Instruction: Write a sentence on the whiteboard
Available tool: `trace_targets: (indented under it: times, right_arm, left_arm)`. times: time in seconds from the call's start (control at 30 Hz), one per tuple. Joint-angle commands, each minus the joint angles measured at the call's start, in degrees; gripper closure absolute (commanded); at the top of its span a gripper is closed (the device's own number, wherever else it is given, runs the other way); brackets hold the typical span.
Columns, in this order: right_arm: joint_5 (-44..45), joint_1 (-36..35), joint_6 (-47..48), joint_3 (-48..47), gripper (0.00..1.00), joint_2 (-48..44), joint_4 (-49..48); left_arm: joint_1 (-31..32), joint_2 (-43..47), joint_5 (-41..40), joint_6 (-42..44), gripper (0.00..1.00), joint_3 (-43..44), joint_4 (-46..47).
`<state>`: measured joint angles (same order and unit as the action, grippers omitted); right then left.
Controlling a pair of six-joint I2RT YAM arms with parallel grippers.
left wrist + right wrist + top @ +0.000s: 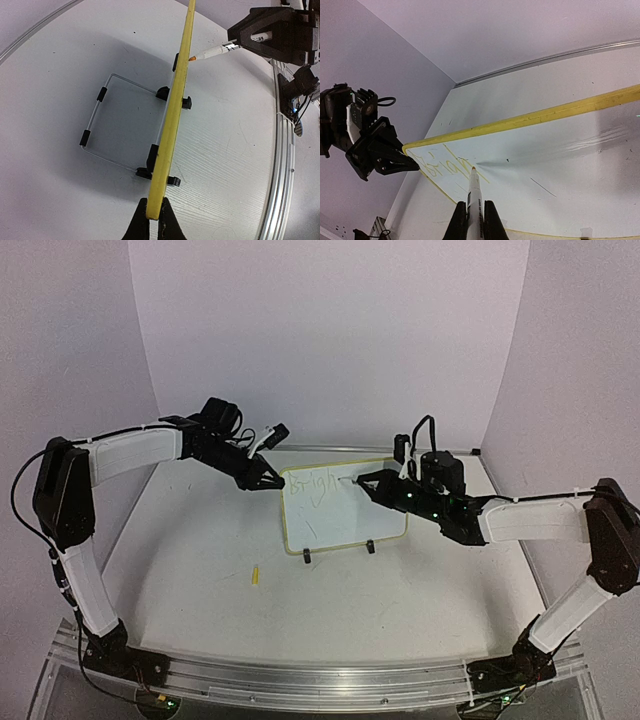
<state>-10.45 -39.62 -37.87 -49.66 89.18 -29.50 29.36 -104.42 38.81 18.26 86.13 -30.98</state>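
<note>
Board: the whiteboard (345, 510) is stood upright on a wire stand (107, 120), near the middle of the counter (190, 560), a little to the right.
Left hand: the left hand (154, 212) is clamped on the yellow rim at the board's left edge.
Right hand: the right hand (475, 206) is closed on a marker (473, 182). Its tip is held at the white face, just after the last letter.
Writing: of the sentence (312, 484) only "Brigh" can be read, faint, at the upper left.
Risk, board: if the tip is pressed too hard, the board may be tilted back or slid on the stand, because it is held at one edge only.
Risk, strokes: if the tip is lifted off the face, parts of letters may be lost.
Risk, marker: the marker may be turned between the fingers by the drag, and the letters would be bent.
</note>
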Motion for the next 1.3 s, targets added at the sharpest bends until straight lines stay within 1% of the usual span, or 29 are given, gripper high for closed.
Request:
trace_targets:
  times: [0.0,0.2,0.4,0.5,0.67,0.9,1.27]
  right_arm:
    - [-0.18,0.05,0.41,-2.69,1.0,1.58,-1.45]
    - [3.0,0.04,-0.92,-1.69,1.0,1.38,-1.81]
    - [7.68,0.06,-1.59,1.3,1.0,-2.09,-2.01]
    - [8.4,0.05,-1.51,1.99,1.0,-3.23,-1.77]
    - [7.12,0.04,-1.2,1.85,1.0,-3.06,-1.59]
    - [1.4,0.06,0.14,0.51,1.0,-4.46,-1.62]
    - [2.69,0.06,0.41,-4.0,1.0,-0.43,-1.61]
  left_arm:
    - [0.25,1.41,-2.94,2.01,1.0,0.36,-0.57]
    - [0.25,1.47,-3.03,1.99,1.0,0.39,-0.58]
    - [0.28,1.59,-2.94,2.03,1.0,0.44,-0.6]
    - [0.29,1.59,-2.87,2.01,1.0,0.44,-0.58]
    - [0.27,1.61,-2.77,1.94,1.0,0.44,-0.63]
    - [0.34,1.68,-2.68,1.89,1.0,0.53,-0.62]
    - [0.46,1.85,-2.77,1.9,1.0,0.44,-0.66]
